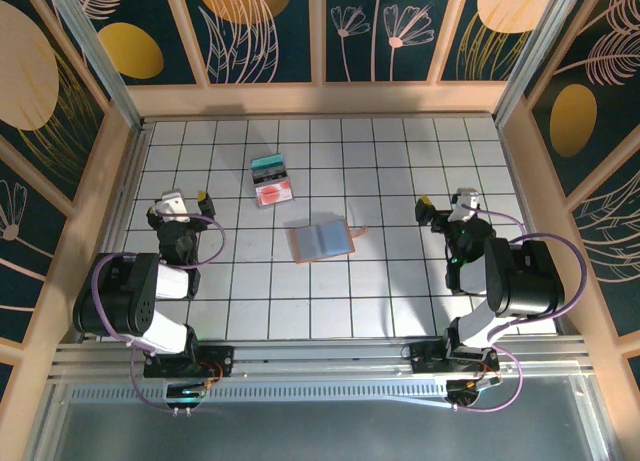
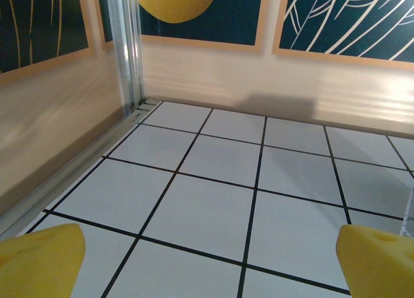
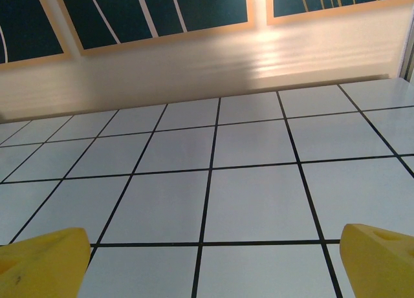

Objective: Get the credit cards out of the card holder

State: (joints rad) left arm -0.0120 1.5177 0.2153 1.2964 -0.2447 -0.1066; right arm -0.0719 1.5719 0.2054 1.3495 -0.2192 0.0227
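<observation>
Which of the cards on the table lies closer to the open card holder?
The red-and-white card; the teal card lies beyond it, farther from the card holder.

The holder (image 1: 322, 239) lay on the table (image 1: 400, 291) near its middle, between my two grippers. The cards (image 1: 271, 180) lay on the table behind the holder and slightly to its left, apart from it, one directly behind the other and touching. My left gripper (image 1: 183, 197) stood left of both, well apart. My right gripper (image 1: 447, 197) stood right of the holder, well apart. The back wall (image 1: 320, 99) rose behind everything.
</observation>
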